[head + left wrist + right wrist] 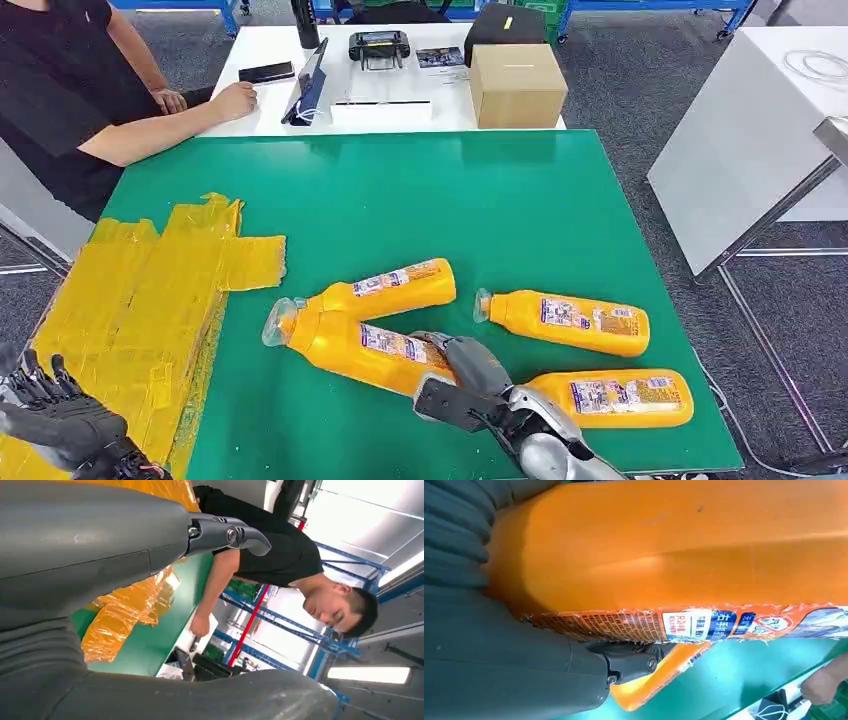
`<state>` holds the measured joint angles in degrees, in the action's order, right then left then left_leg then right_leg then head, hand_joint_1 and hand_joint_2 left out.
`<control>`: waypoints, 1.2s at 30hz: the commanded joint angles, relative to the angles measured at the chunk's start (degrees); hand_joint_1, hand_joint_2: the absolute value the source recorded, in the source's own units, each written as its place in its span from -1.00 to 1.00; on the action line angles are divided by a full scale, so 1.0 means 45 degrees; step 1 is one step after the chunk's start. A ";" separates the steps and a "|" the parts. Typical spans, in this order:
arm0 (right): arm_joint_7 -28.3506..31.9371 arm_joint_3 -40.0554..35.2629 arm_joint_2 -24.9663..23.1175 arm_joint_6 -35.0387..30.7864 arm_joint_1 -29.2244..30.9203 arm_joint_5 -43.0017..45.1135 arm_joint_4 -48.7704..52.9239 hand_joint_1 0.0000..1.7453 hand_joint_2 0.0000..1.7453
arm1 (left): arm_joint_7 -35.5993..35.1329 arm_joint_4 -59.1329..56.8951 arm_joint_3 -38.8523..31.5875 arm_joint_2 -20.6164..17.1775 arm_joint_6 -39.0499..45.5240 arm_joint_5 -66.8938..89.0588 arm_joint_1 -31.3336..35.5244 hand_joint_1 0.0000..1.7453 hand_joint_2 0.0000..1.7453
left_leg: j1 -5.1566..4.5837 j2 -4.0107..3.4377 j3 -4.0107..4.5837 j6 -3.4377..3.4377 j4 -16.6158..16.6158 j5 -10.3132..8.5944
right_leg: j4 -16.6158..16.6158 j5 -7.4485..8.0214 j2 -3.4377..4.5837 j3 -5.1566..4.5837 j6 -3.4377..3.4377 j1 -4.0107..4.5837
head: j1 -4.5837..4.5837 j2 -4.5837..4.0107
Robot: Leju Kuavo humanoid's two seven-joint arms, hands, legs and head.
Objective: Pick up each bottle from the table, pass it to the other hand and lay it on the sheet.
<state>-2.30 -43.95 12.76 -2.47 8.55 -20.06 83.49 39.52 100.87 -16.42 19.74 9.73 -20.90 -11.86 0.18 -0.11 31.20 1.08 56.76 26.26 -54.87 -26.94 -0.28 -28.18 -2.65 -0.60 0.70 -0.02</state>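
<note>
Four orange bottles lie on their sides on the green table point(480, 200). The right hand point(462, 385) grips the base end of one bottle point(350, 345), whose clear cap points toward the yellow sheet point(140, 300); in the right wrist view the same bottle's orange body point(674, 545) presses against the palm, with a dark finger point(634, 660) wrapped under its label. A second bottle point(395, 288) lies just behind the gripped one, touching it near the neck. A third bottle point(565, 320) lies apart to the right, and a fourth bottle point(615, 397) lies near the table's front edge, just beside the right wrist. The crumpled sheet covers the table's left front corner. The left hand point(55, 415) hovers over the sheet, fingers spread and holding nothing. Beyond the green table stands a white table point(270, 60) carrying a cardboard box point(517, 85), a phone point(266, 72) and a controller point(378, 45). A person point(70, 90) in black sits at its left end, forearm resting on it. The floor is grey carpet point(620, 90).
</note>
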 commanded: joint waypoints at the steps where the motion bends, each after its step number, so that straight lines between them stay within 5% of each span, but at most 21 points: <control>1: 0.0782 0.0928 -0.0829 -0.1053 -0.1036 -0.0777 0.1393 1.00 1.00 | -0.0917 -0.0320 0.0510 -0.0210 -0.1364 0.0913 -0.0089 -1.00 -1.00 | 0.0002 0.0009 0.0005 -0.0005 0.0000 0.0003 | 0.0001 -0.0004 -0.0006 0.0000 0.0009 0.0003 | -0.0005 0.0000; 3: 0.1132 0.1213 -0.1070 -0.1756 -0.1873 -0.1377 0.2608 1.00 1.00 | -0.1353 -0.0358 0.1064 -0.0164 -0.2533 0.1325 -0.0350 -1.00 -1.00 | 0.0006 0.0018 0.0002 -0.0009 0.0001 0.0007 | 0.0002 -0.0010 -0.0014 0.0006 0.0014 0.0006 | -0.0005 0.0000; 4: 0.1240 0.1283 -0.1121 -0.1932 -0.2167 -0.1516 0.3092 1.00 1.00 | -0.1499 -0.0270 0.1312 -0.0108 -0.2995 0.1266 -0.0508 -1.00 1.00 | -0.0002 0.0020 0.0007 -0.0006 -0.0001 0.0003 | -0.0003 -0.0010 -0.0019 -0.0003 0.0010 -0.0002 | -0.0005 0.0000; 11: 0.1334 0.1526 -0.1147 -0.1995 -0.2163 -0.1650 0.3271 1.00 1.00 | -0.3485 -0.0042 0.3775 -0.0620 -0.5948 -0.0668 -0.1461 -1.00 1.00 | 0.0002 0.0011 0.0015 -0.0006 0.0006 0.0010 | 0.0000 -0.0008 -0.0004 -0.0014 0.0012 0.0002 | 0.0000 0.0000; 30: 0.1372 0.1765 -0.2108 -0.1669 -0.1551 -0.1517 0.1372 1.00 1.00 | -0.3277 0.0124 0.5339 -0.1231 -0.6583 -0.0780 -0.1525 -1.00 1.00 | 0.0012 -0.0019 -0.0002 -0.0010 -0.0015 -0.0001 | 0.0025 0.0013 0.0025 -0.0001 0.0018 0.0013 | -0.0005 0.0000; 36: 0.1095 0.0662 -0.2892 -0.1096 -0.0975 -0.1910 0.0074 1.00 1.00 | -0.3438 -0.0106 0.5777 -0.1360 -0.6489 -0.0938 -0.1395 -1.00 1.00 | 0.0009 -0.0025 -0.0009 -0.0012 -0.0021 -0.0003 | 0.0022 0.0013 0.0030 0.0002 0.0018 0.0010 | -0.0005 0.0000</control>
<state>3.78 -37.42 4.31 -9.07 -0.37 -27.43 94.10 24.70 103.25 6.16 16.94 -19.82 -24.46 -19.68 0.17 -0.11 31.27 1.08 56.75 26.26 -54.86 -26.94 -0.27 -28.24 -2.64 -0.60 0.68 -0.02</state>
